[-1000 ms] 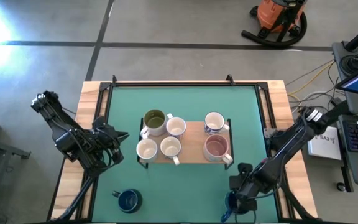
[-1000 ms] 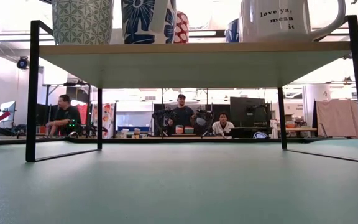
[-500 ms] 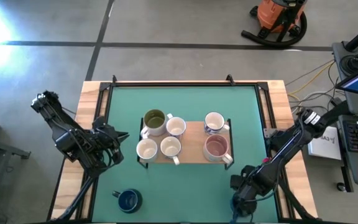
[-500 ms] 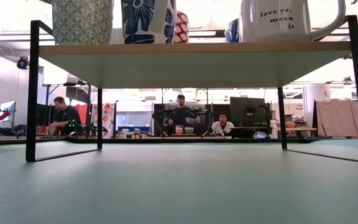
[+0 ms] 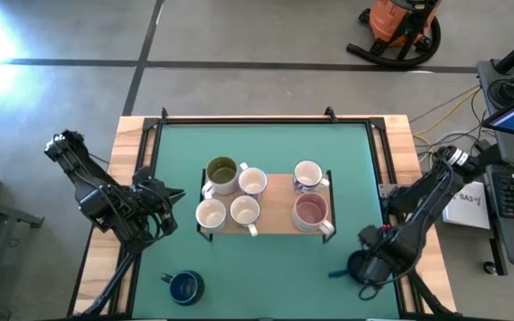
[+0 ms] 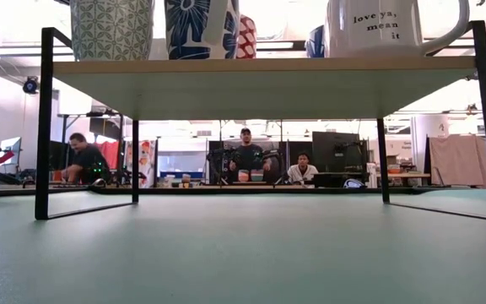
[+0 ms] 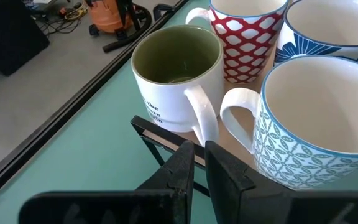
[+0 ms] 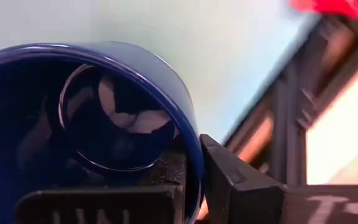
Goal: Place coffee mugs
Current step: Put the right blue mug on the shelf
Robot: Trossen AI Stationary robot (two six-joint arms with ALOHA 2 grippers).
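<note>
Since a second ago the right gripper had swung from the table's front edge toward the right front corner, carrying a dark navy ceramic mug; its fingers were clamped on the mug's rim, one inside, one outside. Left gripper hadn't moved, parked just left of the wooden shelf rack, fingers pressed together on nothing. Six mugs stood on the rack: an olive-lined white mug, three white/cream ones beside it, a blue-patterned mug and a pinkish mug on the right. Second navy mug sat on the green table mat near the front left. Grey concrete floor beyond, orange shop vacuum at back. Low view: three people at desks in the room behind.
</note>
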